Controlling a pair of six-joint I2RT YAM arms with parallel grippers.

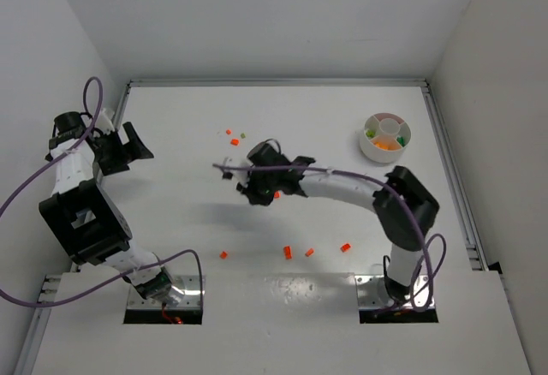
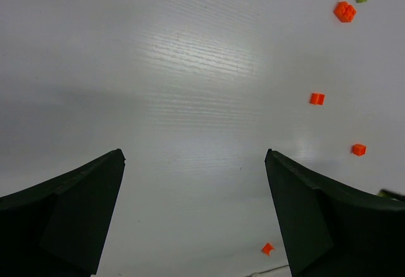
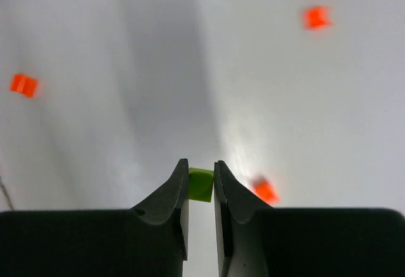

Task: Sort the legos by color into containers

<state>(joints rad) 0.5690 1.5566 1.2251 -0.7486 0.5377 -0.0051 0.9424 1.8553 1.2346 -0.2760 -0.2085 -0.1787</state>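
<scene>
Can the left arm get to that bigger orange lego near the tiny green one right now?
Probably yes. The left pincer is open and empty, with only bare table between it and the orange lego. The right pincer, shut on a green lego, sits off that path.

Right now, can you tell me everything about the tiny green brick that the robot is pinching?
The green brick is a tiny lime-coloured block that looks like smooth plastic. The right gripper pinches it between its two dark fingertips, over the white table. Part of it hides between them; no studs show.
</scene>
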